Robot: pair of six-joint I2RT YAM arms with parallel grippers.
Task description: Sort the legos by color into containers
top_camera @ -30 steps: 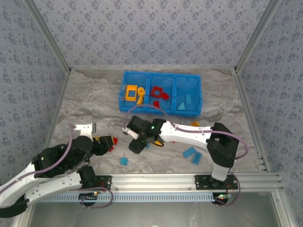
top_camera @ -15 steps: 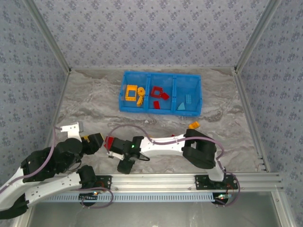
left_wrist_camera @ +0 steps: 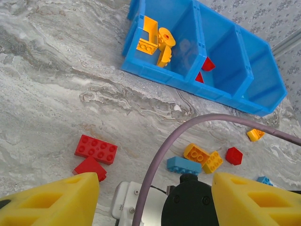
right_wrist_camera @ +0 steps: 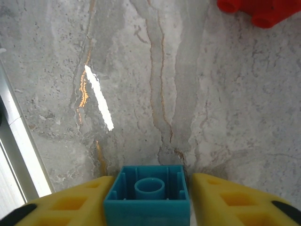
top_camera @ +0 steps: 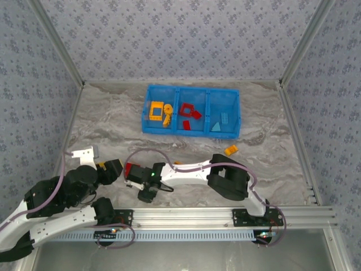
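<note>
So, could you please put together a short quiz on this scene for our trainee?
1. True or false: the left gripper holds a red brick.
2. Which colour of bricks lies in the blue bin's middle compartment? A orange-yellow, B red, C light blue.
3. What is clamped in the right gripper?
Key: 1 false, its jaws stand open and empty; 2 B, the red bricks; 3 a light blue brick, its hollow underside toward the wrist camera.

Look at the right arm (top_camera: 192, 169): folded tight at the elbow, forearm stretched low to its left, and the right gripper (right_wrist_camera: 148, 186) has both yellow fingers pressed against a blue brick (right_wrist_camera: 146, 201) between them. The left arm (top_camera: 51, 197) crouches low beside it, with the left gripper (left_wrist_camera: 155, 181) spread wide.
</note>
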